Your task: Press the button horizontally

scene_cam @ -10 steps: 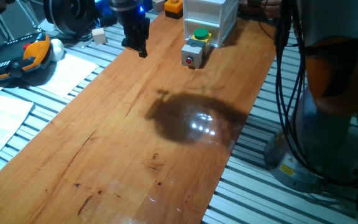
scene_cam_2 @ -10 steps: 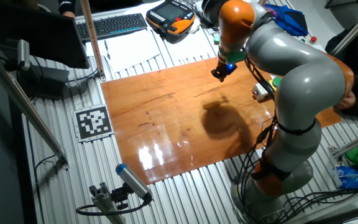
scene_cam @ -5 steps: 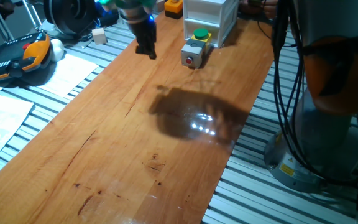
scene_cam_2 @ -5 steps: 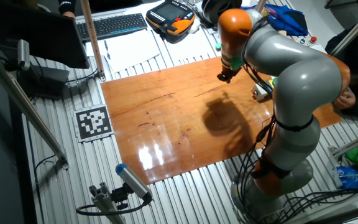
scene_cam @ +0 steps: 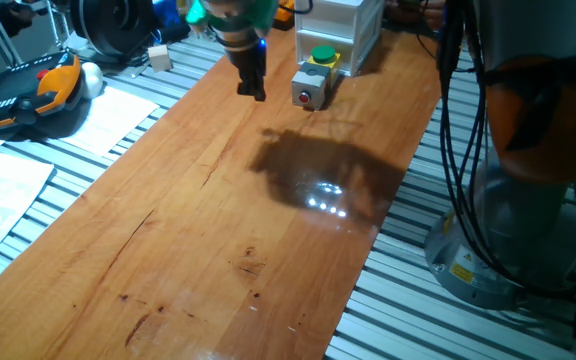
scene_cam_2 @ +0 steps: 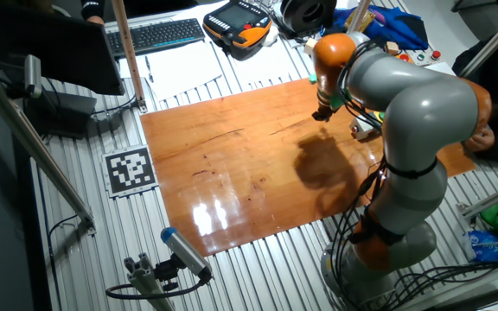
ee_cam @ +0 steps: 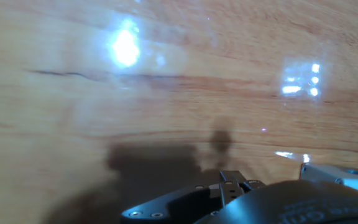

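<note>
A small grey box stands on the wooden table, with a red button on the side that faces this fixed view. My gripper hangs low over the wood just left of that box, a short gap away, fingers pointing down. In the other fixed view the gripper is left of the box, which the arm partly hides. The hand view shows wood grain, the gripper body at the bottom and the box's corner at the right edge. This fixed view shows the fingertips clearly.
Behind the grey box a yellow box with a green button sits against a white drawer unit. An orange teach pendant and papers lie to the left. The arm's base and cables stand at the right.
The gripper has moved right across the table toward the grey button box, and its shadow on the wood shifted right with it. The box has not moved.
</note>
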`<state>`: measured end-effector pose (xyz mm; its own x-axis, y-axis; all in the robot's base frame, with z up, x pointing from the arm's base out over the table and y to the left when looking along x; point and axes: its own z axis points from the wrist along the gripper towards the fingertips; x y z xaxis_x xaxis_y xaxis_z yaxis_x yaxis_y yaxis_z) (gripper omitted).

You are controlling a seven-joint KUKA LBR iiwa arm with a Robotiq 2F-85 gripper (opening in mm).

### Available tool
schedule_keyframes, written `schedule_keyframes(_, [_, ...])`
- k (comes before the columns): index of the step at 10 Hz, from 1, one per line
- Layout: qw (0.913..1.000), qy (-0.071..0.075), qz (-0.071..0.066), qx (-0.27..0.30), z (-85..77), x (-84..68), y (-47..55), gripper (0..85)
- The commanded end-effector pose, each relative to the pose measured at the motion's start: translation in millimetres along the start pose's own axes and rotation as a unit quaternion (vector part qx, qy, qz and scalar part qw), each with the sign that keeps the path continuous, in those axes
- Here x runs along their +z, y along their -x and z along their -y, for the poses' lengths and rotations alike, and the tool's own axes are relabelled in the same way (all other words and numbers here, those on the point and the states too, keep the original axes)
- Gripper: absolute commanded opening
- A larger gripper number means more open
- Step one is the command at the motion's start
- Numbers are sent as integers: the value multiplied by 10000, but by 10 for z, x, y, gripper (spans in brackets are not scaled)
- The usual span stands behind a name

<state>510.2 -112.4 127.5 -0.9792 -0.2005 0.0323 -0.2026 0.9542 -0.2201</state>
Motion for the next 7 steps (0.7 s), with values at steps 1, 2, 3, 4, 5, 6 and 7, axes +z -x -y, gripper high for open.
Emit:
schedule_keyframes(1, [10000,-6,68,0,47,150,-28,0])
schedule_keyframes(2, [9999,-16,114,-15,88,230,-59,0])
schedule_keyframes(3, [9999,59,90,-52,119,269,-95,0])
schedule_keyframes(4, [9999,-4,92,-92,144,289,-137,0])
schedule_keyframes(5, [9998,-26,119,-161,193,303,-175,0])
schedule_keyframes(6, [9997,28,84,-229,255,295,-183,0])
schedule_keyframes(7, [9996,163,115,-211,269,289,-180,0])
